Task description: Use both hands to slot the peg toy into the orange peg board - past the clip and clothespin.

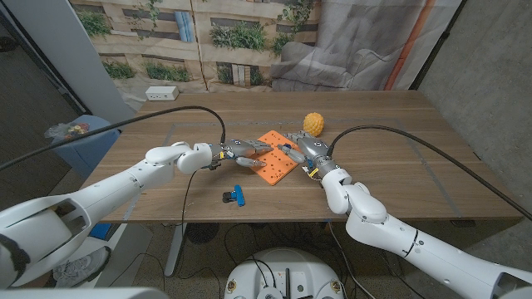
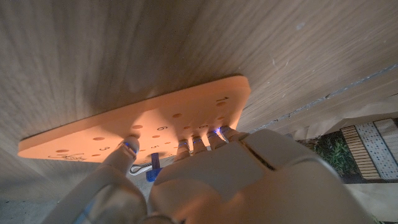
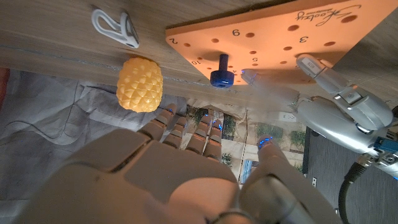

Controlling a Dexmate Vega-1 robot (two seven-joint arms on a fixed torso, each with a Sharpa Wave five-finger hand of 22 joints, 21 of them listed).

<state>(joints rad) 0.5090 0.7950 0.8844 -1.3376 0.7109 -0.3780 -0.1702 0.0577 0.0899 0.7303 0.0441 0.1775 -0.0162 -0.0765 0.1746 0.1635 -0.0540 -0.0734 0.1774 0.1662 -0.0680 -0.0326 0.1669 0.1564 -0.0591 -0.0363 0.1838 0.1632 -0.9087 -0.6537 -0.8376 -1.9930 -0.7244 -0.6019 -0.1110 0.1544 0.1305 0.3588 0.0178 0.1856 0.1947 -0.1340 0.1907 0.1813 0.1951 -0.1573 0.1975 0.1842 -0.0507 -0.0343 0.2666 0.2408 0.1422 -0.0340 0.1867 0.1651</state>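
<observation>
The orange peg board [image 1: 274, 164] lies at the table's middle. A dark blue peg toy [image 3: 221, 72] stands upright in a hole near the board's numbered edge, and its knob [image 2: 152, 174] shows between my left thumb and fingers. My left hand [image 1: 236, 151] touches the board's left side with its fingertips [image 2: 200, 138] and holds nothing; it also shows across the board as the left hand [image 3: 339, 102]. My right hand [image 1: 304, 150] is at the board's right edge, its fingers [image 3: 186, 127] spread a little short of the peg, with nothing in them.
A white clip [image 3: 115, 27] and a yellow pineapple toy [image 1: 313, 124] lie just beyond the board. A blue clothespin [image 1: 235, 197] sits nearer me, toward the front edge. A white power strip [image 1: 160, 93] lies at the far left of the table.
</observation>
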